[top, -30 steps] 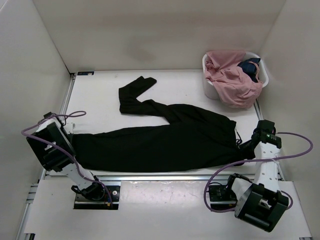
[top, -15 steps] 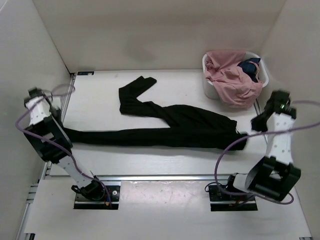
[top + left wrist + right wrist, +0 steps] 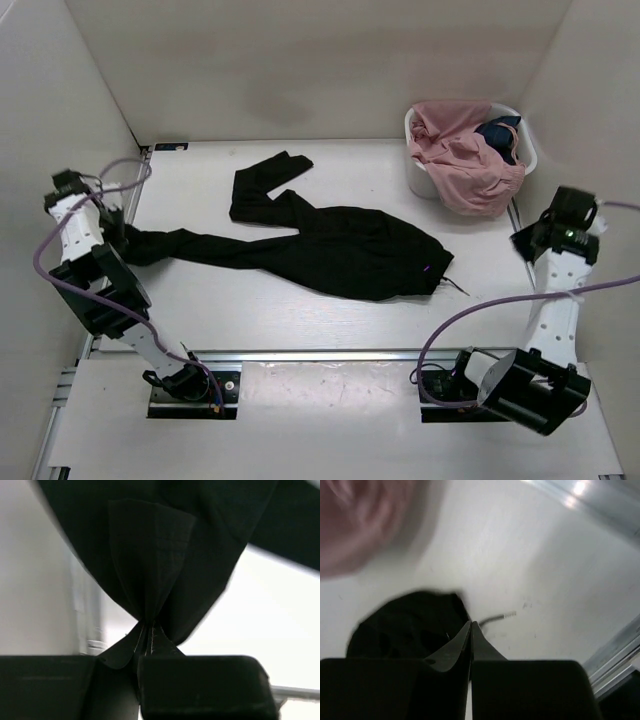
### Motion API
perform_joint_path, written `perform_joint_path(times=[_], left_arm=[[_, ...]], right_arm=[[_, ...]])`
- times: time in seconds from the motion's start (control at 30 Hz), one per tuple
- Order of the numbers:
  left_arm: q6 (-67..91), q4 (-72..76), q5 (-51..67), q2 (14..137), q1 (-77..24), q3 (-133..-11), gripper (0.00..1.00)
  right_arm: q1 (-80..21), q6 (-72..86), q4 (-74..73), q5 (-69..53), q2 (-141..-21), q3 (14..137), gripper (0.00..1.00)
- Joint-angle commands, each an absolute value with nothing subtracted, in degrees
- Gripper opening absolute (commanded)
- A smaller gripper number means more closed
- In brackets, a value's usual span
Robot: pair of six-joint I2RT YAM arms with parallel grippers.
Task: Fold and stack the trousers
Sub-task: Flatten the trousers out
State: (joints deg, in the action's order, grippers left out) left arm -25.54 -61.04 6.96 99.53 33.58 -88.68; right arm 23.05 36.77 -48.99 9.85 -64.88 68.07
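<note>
My left gripper point(image 3: 148, 634) is pinched tight on a bunched fold of the trousers point(image 3: 340, 250), at the end of one leg by the table's left edge. My right gripper point(image 3: 471, 630) has its jaws pressed together on nothing and hangs near the right edge, apart from the waistband. The trousers lie across the middle of the table point(image 3: 300, 320), with the other leg crooked toward the back. A white basket point(image 3: 415, 178) holding a pink garment point(image 3: 460, 160) sits at the far right corner.
</note>
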Motion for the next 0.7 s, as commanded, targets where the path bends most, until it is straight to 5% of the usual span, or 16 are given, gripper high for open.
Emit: perform_joint_path(times=[0.0, 0.1, 0.23, 0.27, 0.67], left_arm=[[-27.9, -59.2, 7.2, 94.9, 33.6, -77.8, 0.14], [-27.9, -58.1, 7.2, 94.2, 33.6, -72.8, 0.14], [-27.9, -58.1, 7.2, 93.7, 33.6, -71.5, 0.14], [-27.9, -58.1, 7.2, 93.7, 33.6, -70.8, 0.14], [-27.4, -57.0, 5.0, 93.7, 33.6, -69.1, 0.14]], right_arm=[[21.3, 38.6, -42.2, -5.2, -63.3, 56.2, 0.00], [11.9, 40.4, -39.2, -6.9, -66.6, 52.2, 0.16], [-4.5, 42.2, -40.0, -1.2, -77.7, 60.3, 0.65], [-6.0, 43.7, -40.9, -0.5, -79.9, 64.8, 0.69], [-9.7, 57.8, -41.7, -7.5, -98.0, 71.3, 0.76]])
